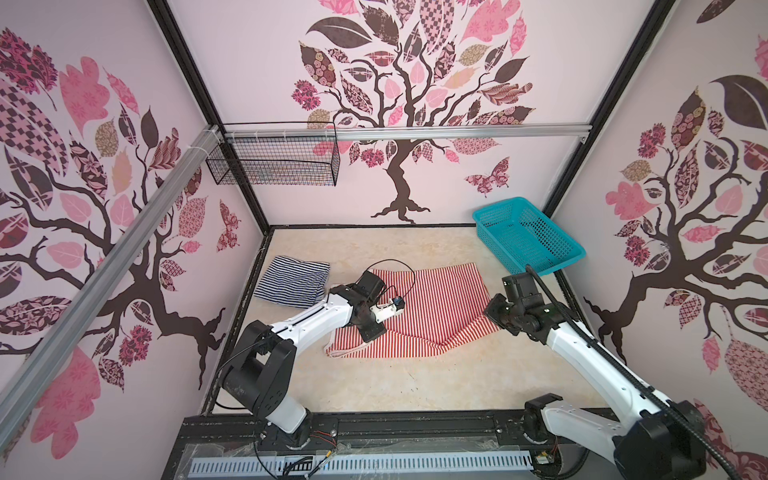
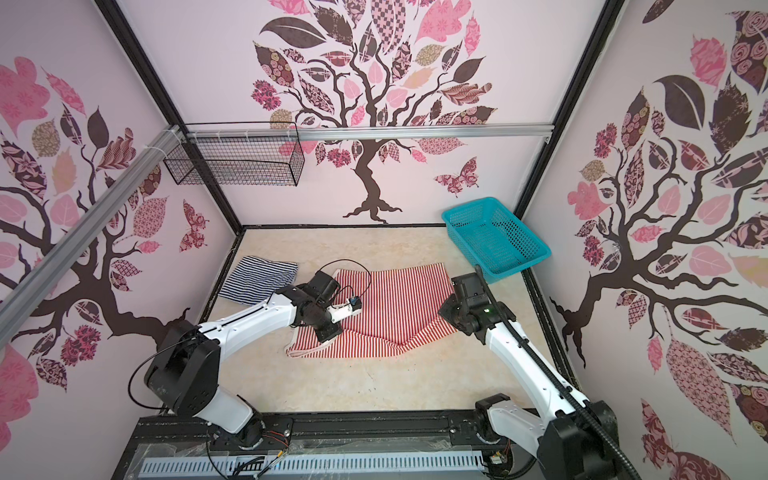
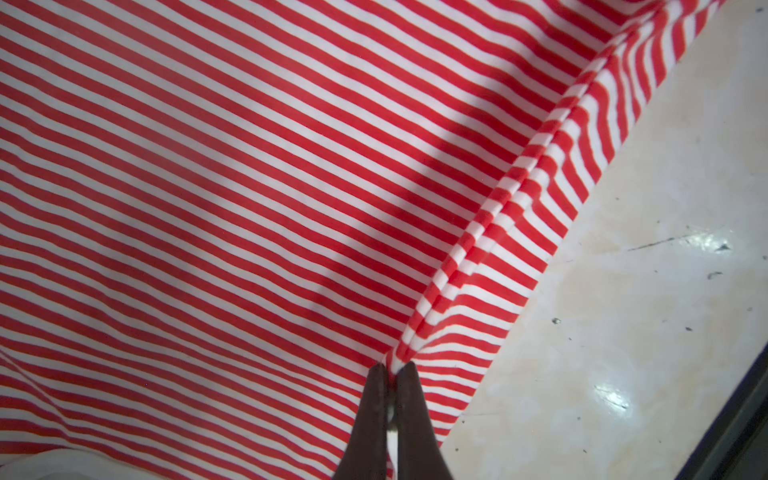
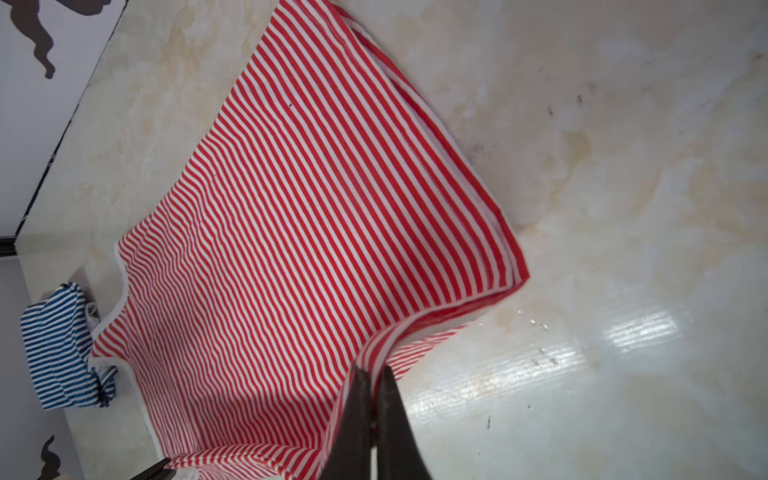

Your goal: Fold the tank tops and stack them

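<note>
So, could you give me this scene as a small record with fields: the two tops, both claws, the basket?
red-and-white top: spread on the table, pinched in two places
navy-and-white top: folded, lying left of the red one
left claw: shut on the red-and-white top
right claw: shut on the red-and-white top
teal basket: far right corner of the table
stacking: not yet done
</note>
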Tool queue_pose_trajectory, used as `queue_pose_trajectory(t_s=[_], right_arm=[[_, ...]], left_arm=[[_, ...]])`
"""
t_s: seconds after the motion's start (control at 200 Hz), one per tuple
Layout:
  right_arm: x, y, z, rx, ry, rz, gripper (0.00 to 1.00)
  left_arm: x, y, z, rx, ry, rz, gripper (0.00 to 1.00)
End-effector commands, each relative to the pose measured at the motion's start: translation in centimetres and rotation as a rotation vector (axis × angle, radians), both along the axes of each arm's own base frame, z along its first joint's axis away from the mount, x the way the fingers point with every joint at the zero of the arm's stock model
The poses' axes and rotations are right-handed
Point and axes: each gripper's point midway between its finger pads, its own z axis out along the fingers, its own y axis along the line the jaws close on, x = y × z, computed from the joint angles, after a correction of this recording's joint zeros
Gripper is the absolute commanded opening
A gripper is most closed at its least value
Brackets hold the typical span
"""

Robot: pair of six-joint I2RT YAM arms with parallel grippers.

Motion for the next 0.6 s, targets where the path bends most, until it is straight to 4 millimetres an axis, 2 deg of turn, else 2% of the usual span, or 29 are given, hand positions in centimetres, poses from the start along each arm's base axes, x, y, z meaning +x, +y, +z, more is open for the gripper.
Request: queue_pose_trajectory(t_s=[0.0, 0.31, 0.595], right_arm=[[2.3, -0.3, 1.1, -0.032, -0.050, 0.023, 0.00], [5.2, -0.4, -2.4, -0.073, 0.008, 0.036, 0.00], [6.4, -2.6, -6.0, -0.143, 0.084, -0.001, 0.00]], left_arm=[[2.6, -0.2, 0.4, -0.015, -0.044, 0.035, 0.00], [4.9, 0.4, -1.0, 0.020, -0.058, 0.084, 0.00], [6.6, 1.1, -1.0, 0.015, -0.090, 0.147, 0.01]])
